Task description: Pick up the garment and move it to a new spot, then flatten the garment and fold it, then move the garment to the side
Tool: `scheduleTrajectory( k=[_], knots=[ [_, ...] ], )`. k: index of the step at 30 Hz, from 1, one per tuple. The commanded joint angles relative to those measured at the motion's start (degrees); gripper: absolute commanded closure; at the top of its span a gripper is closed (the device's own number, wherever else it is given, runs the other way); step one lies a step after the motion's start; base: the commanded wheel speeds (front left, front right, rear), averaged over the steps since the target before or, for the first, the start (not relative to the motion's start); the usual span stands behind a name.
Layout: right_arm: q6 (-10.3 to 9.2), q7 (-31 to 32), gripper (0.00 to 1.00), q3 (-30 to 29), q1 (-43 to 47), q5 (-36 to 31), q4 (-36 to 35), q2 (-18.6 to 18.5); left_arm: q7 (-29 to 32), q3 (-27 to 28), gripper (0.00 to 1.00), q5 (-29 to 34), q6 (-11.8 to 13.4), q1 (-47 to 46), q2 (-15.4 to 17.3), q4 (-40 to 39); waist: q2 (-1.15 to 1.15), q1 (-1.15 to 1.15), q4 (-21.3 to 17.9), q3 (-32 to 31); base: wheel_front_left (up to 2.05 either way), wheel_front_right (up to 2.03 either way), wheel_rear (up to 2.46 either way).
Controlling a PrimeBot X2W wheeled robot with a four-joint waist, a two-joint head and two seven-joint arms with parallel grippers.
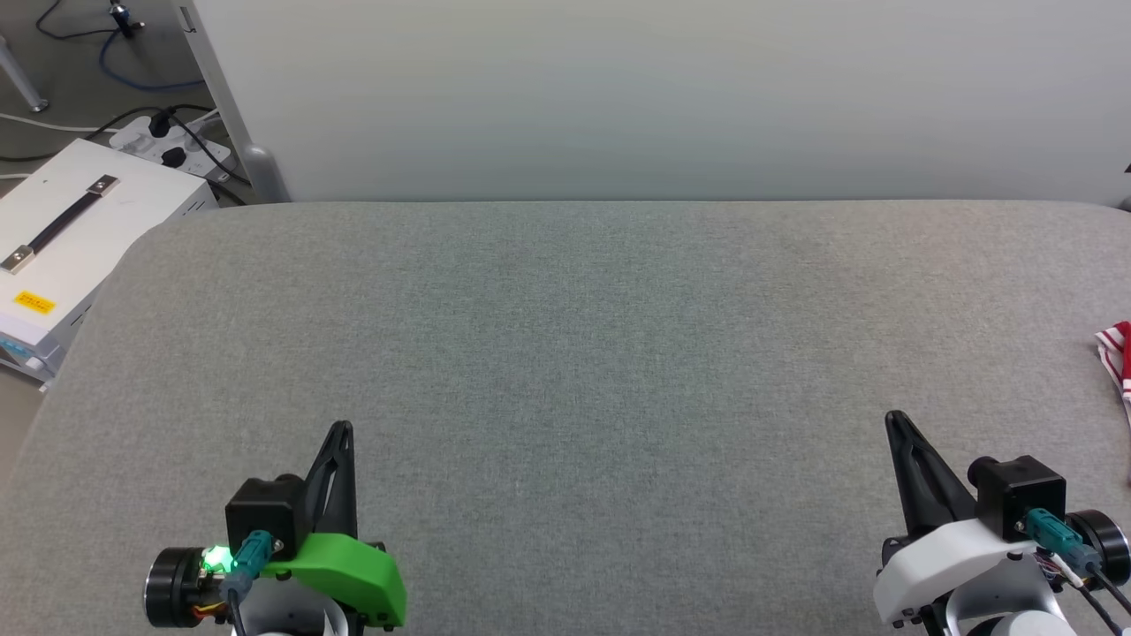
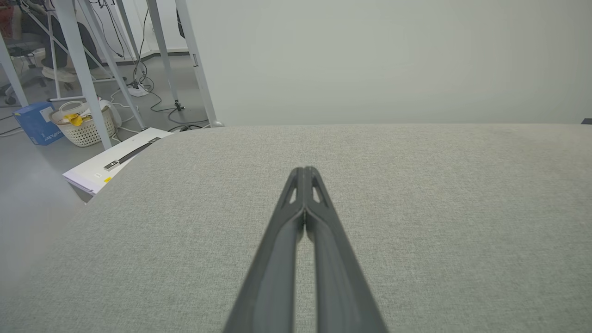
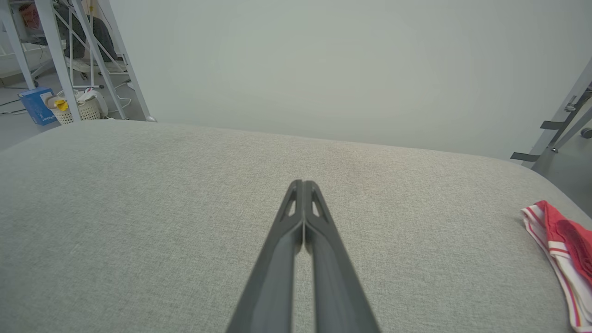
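The garment [image 3: 562,245], red with white striped trim, lies on the grey padded table at the far right; a small corner of the garment [image 1: 1116,349] shows at the head view's right edge. My right gripper [image 1: 894,421] is shut and empty near the front right of the table, well left of the garment. In its own wrist view the right gripper [image 3: 302,185] points across bare fabric. At the front left my left gripper [image 1: 342,431] is shut with nothing in it, and the left gripper [image 2: 305,171] hovers over bare table surface.
The grey table [image 1: 565,353] spans the view, with a pale wall panel [image 1: 671,97] behind it. A white case with a black handle [image 1: 62,238] sits off the left edge, with a power strip and cables [image 1: 172,146] on the floor. White frame legs, a basket [image 2: 85,125] and a blue box [image 2: 37,122] stand beyond.
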Motion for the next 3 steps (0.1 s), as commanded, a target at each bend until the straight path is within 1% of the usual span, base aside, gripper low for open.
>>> scheduleTrajectory(
  k=[1, 3],
  knots=[
    [-0.04, 0.4, 1.0, -0.1, -1.0, -0.8, -0.4, 0.2, 0.3, 0.3, 1.0, 0.8, 0.4, -1.0, -0.3, -0.3, 0.51, 0.0, 0.0, 0.0, 0.0, 0.0, 0.0],
    [-0.04, 0.6, 1.0, -0.1, -1.1, -0.9, -0.4, 0.3, 0.5, 0.4, 1.0, 1.0, 0.6, -1.1, -0.3, -0.4, 0.52, 0.0, 0.0, 0.0, 0.0, 0.0, 0.0]
  ],
)
